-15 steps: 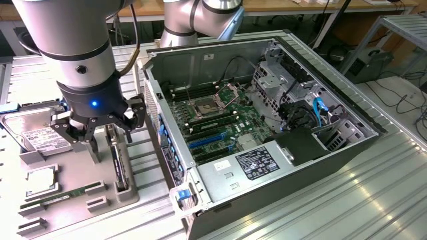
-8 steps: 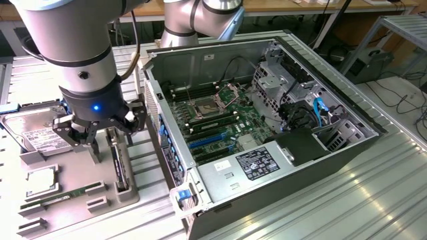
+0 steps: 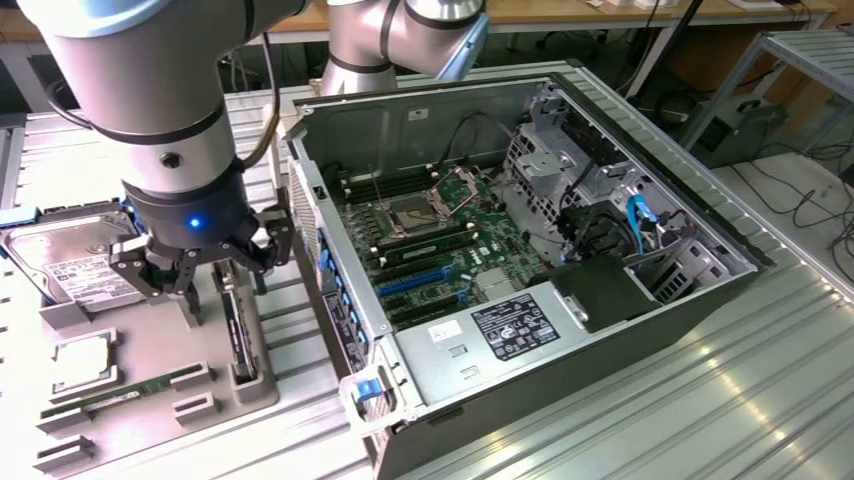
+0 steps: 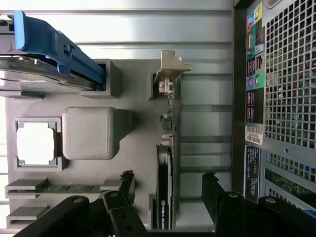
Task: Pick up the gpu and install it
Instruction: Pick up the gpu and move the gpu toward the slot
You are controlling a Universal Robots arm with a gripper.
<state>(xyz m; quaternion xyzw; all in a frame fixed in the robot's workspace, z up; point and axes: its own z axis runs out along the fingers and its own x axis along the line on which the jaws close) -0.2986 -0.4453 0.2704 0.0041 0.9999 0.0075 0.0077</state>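
Note:
The gpu (image 3: 240, 335) stands on edge in a slot of the grey fixture tray (image 3: 158, 335), beside the open computer case. In the wrist view it is a thin dark card (image 4: 164, 192) with its silver bracket (image 4: 170, 66) at the far end. My gripper (image 3: 224, 285) hangs just above the card and is open. In the wrist view the gripper (image 4: 168, 190) straddles the card: one of its black fingers (image 4: 126, 190) stands on one side and the other on the opposite side. Neither touches the card.
The tray (image 4: 133, 148) also holds a hard drive (image 3: 74, 260) with a blue caddy (image 4: 49, 44), a CPU (image 3: 83, 362) and a green RAM stick (image 3: 127, 392). The open PC case (image 3: 641, 300) lies to the exterior view's right, its motherboard showing blue slots (image 3: 407, 282).

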